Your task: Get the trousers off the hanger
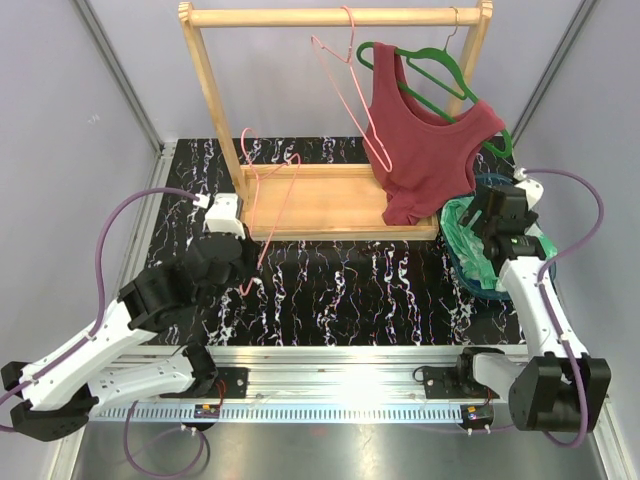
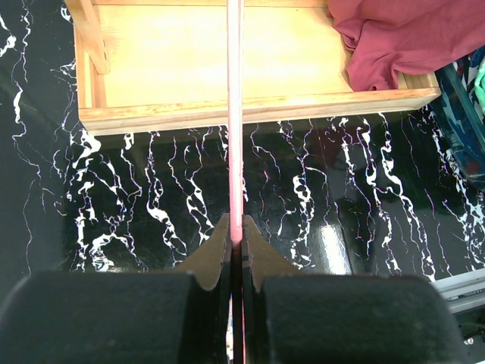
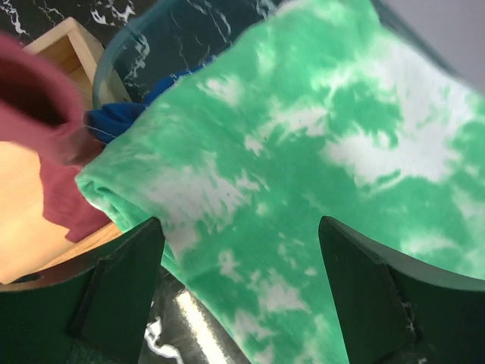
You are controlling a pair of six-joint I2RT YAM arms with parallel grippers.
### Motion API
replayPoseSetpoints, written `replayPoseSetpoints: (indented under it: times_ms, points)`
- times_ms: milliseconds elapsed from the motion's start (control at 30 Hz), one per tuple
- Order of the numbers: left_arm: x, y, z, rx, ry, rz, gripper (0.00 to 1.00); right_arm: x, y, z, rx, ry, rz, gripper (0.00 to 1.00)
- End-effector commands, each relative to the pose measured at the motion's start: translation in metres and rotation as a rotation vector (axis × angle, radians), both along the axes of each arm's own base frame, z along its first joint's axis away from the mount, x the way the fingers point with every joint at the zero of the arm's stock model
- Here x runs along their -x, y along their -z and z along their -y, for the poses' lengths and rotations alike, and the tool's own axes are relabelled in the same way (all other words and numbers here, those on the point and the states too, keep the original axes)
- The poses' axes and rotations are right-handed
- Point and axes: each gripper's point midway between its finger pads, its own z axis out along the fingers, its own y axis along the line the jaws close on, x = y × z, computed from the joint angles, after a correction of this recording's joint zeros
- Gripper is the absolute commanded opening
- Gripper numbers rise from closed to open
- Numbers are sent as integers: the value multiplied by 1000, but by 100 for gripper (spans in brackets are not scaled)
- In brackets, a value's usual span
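Left wrist view: left tool [image 2: 236,235] pinched shut on the pink hanger [image 2: 236,114] over the worktop [image 2: 136,197]. Right tool [image 3: 239,250] spread wide above green trousers [image 3: 303,136], which lie over blue trousers [image 3: 121,117] in a bin [image 3: 106,61]

Left pinching, right wide open
Left gripper [image 2: 236,231] clamped on the pink hanger [image 2: 235,114], arm low on the left; right gripper [image 3: 239,227] fingers spread, reaching far right.

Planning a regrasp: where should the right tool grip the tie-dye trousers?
I'd grip the tie-dye trousers at the thick folded edge facing the wooden rack, descending from above: they lie flat across the bin, and that edge shows graspable thickness.
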Motion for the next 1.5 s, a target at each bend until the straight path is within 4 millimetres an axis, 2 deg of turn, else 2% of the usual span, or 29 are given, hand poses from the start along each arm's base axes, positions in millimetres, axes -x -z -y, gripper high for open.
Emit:
replayPoseSetpoints:
  times_ms: [0, 100, 233, 267, 367, 433, 533, 600, 633, 667, 700, 733, 767, 867, 933, 1067, 1133, 1167, 1267, 1300, 1367, 1467]
  points:
    - [-4, -25, 3, 52, -4, 50, 0, 18, 42, -21, -239, 21, -115, 88]
    - [-3, -27, 7, 61, 15, 43, 0, 21, 75, -20, -312, 98, -220, 88]
    - [-5, -34, 7, 58, 4, 45, 0, 20, 115, -29, -407, 157, -257, 84]
    - [-5, -37, 6, 59, -2, 47, 0, 22, 130, -30, -411, 167, -298, 84]
    - [-8, -51, 1, 54, -27, 61, 0, 19, 155, -30, -413, 179, -353, 84]
    - [-10, -59, -3, 43, -52, 72, 0, 16, 156, -25, -392, 196, -359, 84]
    - [-15, -65, -5, 22, -79, 82, 0, 12, 127, -16, -356, 216, -277, 84]
    - [-19, -65, -5, -2, -94, 83, 0, 10, 86, -9, -319, 215, -198, 89]
    - [-24, -68, -3, -12, -110, 87, 0, 10, 71, -6, -305, 213, -175, 96]
    - [-27, -70, -4, -19, -120, 90, 0, 12, 40, -5, -293, 204, -122, 100]
    - [-30, -73, -2, -17, -125, 96, 0, 15, 26, -4, -273, 189, -100, 100]
    - [-36, -70, 2, -44, -127, 90, 0, 18, 11, -3, -264, 180, -68, 100]
    - [-41, -77, 1, -41, -141, 97, 0, 25, -16, -2, -254, 165, 0, 99]
    - [-54, -85, 6, -74, -144, 109, 0, 44, -56, 0, -212, 138, 99, 99]
    - [-61, -90, 3, -99, -158, 118, 0, 56, -71, -4, -200, 97, 120, 99]
    - [-80, -104, 5, -120, -144, 158, 0, 87, -109, -21, -186, -37, 215, 99]
    - [-91, -114, 7, -129, -151, 189, 0, 98, -128, -36, -209, -118, 270, 99]
    - [-97, -120, 5, -126, -161, 205, 0, 109, -145, -48, -221, -192, 337, 99]
    - [-111, -133, 8, -140, -150, 247, 0, 130, -176, -67, -228, -310, 455, 99]
    - [-116, -143, 11, -126, -151, 281, 0, 136, -182, -81, -235, -395, 467, 100]
    - [-125, -156, 16, -147, -143, 330, 0, 151, -194, -92, -233, -467, 496, 100]
    - [-141, -171, 18, -175, -165, 381, 0, 168, -200, -110, -260, -568, 515, 100]
